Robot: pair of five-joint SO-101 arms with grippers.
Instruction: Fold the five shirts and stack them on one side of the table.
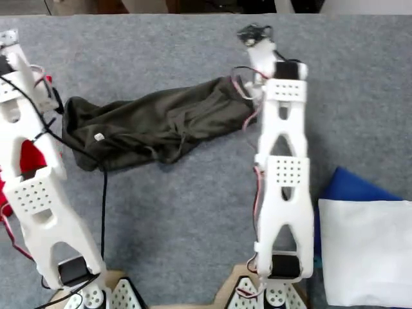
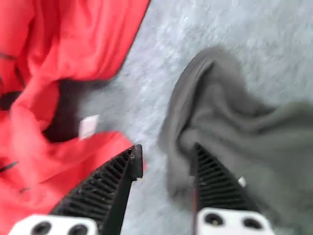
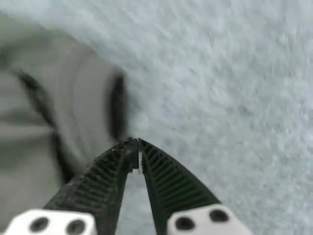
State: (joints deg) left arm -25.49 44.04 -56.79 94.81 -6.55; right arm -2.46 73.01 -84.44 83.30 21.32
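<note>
A grey felt-covered counter (image 1: 180, 212) carries a crumpled dark olive cloth shirt (image 1: 154, 125) at its middle. The left fingers (image 2: 107, 191) are spread apart over its edge, beside a red cloth shirt (image 2: 73, 39). The right fingers (image 3: 166, 181) are pressed together, empty, at its other end.

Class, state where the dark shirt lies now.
In the high view the dark shirt lies crumpled across the table's middle, its left end beside the red shirt.
</note>
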